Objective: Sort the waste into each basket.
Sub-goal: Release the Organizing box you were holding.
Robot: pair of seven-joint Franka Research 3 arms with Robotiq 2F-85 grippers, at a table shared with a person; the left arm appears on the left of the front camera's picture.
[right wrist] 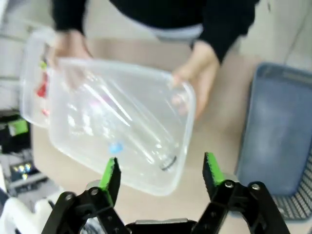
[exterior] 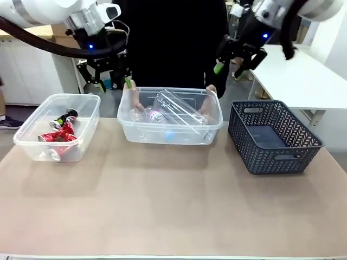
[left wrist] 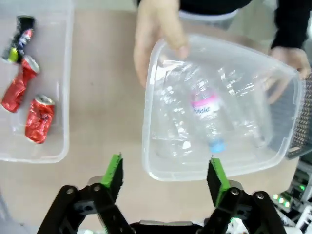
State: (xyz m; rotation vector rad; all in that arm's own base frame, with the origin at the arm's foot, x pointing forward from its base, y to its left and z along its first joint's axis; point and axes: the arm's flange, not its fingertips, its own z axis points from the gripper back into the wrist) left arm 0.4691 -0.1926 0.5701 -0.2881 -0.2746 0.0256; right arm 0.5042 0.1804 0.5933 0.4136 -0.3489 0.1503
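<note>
Two clear tubs stand on the table. The left basket (exterior: 89, 132) (left wrist: 66, 122) holds two crushed red cans (exterior: 60, 134) (left wrist: 40, 118) and a small dark can (exterior: 65, 117) (left wrist: 20, 39). A person's hands (exterior: 132, 98) (left wrist: 156, 34) (right wrist: 200, 73) hold the middle basket (exterior: 173, 126) (left wrist: 146, 122) (right wrist: 187, 126) at both ends. In it lie clear plastic bottles, one with a purple label (exterior: 154, 115) (left wrist: 204, 109). My left gripper (exterior: 114, 84) (left wrist: 165, 175) hangs open and empty above that basket's left end. My right gripper (exterior: 230, 67) (right wrist: 161, 175) hangs open and empty above its right end.
A dark blue-grey lattice basket (exterior: 274, 135) (right wrist: 278, 131) stands at the right of the table. The person stands close behind the middle tub. A white table (exterior: 303, 76) is at the far right. Bare tabletop (exterior: 173, 206) lies in front of the tubs.
</note>
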